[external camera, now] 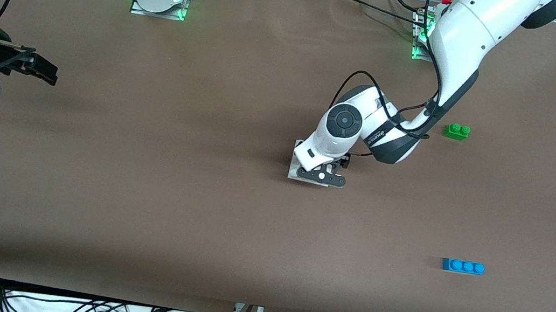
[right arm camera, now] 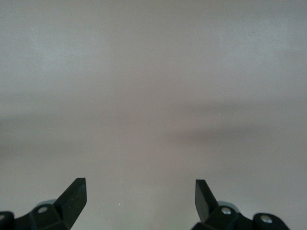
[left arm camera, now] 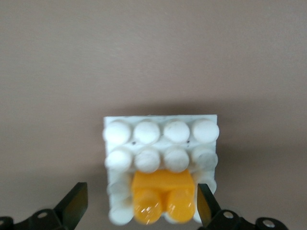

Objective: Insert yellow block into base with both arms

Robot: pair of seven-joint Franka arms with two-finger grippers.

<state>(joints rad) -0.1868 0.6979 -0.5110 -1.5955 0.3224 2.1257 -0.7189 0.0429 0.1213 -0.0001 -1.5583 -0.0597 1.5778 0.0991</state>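
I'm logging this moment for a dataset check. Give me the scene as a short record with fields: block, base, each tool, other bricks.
block: small orange-yellow plastic two-stud brick, seated on the base's inner studs
base: flat square white studded plastic plate, mid-table
left tool: open, low over the base, fingers either side of the block, not touching it
right tool: open, waiting at the right arm's end of the table
other bricks: green two-stud brick; blue three-stud brick, nearer the front camera

L fingers point(left arm camera: 76, 203) flank yellow block point(left arm camera: 162, 194) — clear gaps.
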